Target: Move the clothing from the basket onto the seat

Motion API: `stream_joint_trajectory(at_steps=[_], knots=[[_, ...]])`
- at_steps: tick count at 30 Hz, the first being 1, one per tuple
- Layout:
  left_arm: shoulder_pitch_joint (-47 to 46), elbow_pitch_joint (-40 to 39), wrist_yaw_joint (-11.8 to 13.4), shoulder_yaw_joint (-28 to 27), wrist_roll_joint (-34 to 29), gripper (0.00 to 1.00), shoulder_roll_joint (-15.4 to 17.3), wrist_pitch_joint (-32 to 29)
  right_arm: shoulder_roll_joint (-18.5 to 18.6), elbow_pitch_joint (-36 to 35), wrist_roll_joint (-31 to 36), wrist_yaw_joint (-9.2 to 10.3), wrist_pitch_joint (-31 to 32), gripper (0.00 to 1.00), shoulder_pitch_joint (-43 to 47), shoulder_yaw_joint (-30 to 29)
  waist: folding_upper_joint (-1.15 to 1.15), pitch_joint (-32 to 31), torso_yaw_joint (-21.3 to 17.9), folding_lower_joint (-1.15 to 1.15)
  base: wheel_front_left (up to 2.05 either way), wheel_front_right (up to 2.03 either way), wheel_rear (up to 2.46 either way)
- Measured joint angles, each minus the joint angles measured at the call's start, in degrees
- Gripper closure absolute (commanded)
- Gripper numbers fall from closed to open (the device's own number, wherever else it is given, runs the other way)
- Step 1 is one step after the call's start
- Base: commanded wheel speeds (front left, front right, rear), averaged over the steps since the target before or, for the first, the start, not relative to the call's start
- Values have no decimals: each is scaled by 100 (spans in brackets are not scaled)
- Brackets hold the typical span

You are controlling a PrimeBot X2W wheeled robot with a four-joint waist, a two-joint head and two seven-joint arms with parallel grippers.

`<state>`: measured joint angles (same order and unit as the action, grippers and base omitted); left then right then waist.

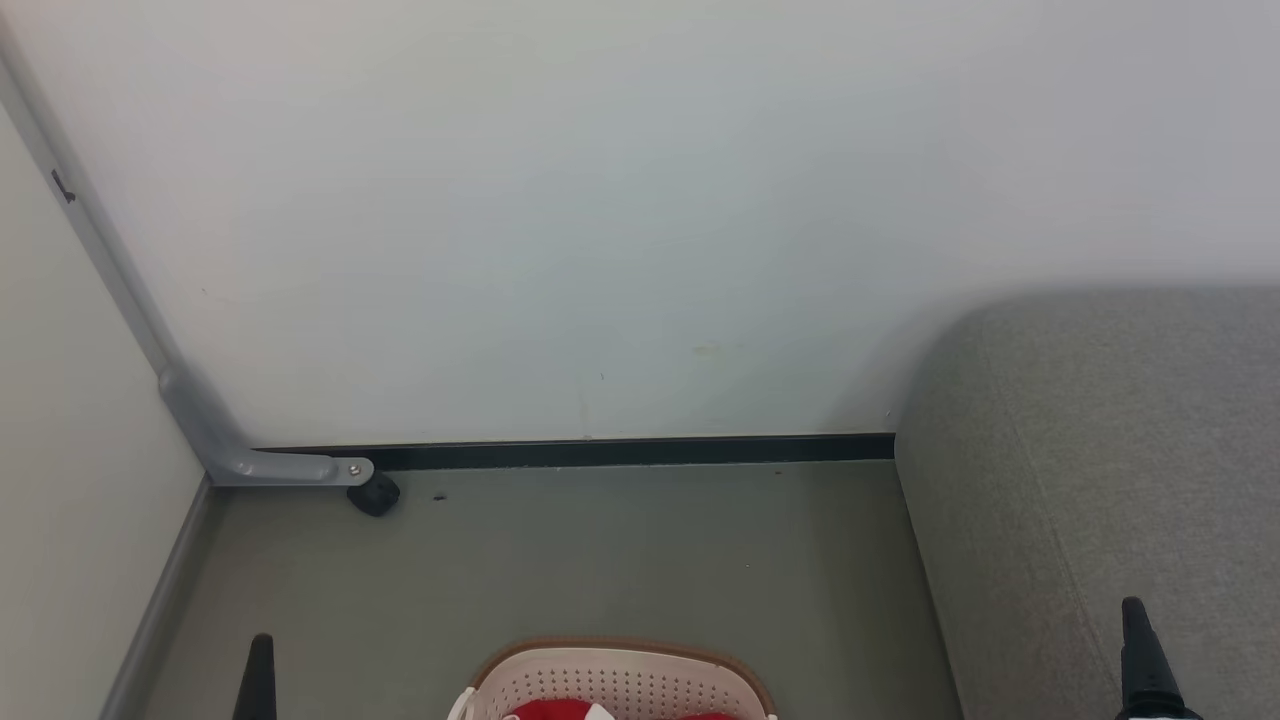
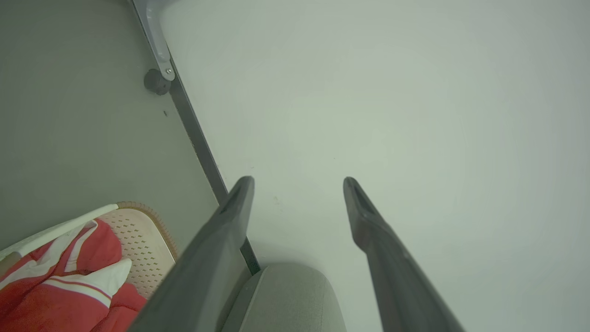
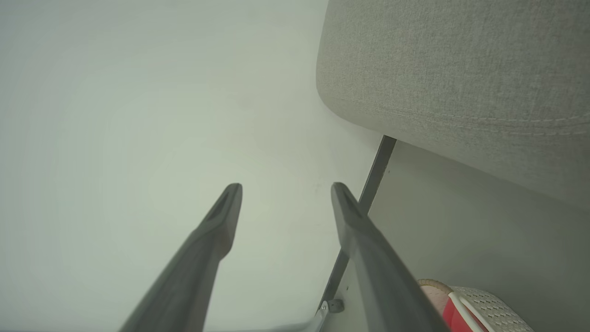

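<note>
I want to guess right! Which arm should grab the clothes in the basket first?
Probably the left. The left gripper hangs open nearer the basket, and its wrist view shows the clothes. The right gripper is open too, but sits over by the seat.
</note>
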<state>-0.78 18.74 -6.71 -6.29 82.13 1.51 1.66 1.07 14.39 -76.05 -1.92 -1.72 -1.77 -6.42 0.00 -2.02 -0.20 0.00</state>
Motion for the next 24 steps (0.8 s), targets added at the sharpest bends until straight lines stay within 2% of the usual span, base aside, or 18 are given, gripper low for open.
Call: stream_joint_trajectory(at_steps=[4,14,18,24], knots=[[-2,-204,110,4,-336,0,2,69,4,-202,271,67,-89,0,0,31,0,-28,3,0,0,0,0],[6,-623,447,352,-1345,0,11,297,15,-534,1488,242,-297,0,7,237,0,-101,-8,0,0,0,0],[10,-780,639,458,-1840,0,19,371,21,-636,1919,255,-378,0,42,336,0,-123,-18,0,0,0,0],[24,-907,758,622,-2628,0,23,513,26,-687,2675,350,-495,0,148,476,0,-139,-28,0,0,0,0]])
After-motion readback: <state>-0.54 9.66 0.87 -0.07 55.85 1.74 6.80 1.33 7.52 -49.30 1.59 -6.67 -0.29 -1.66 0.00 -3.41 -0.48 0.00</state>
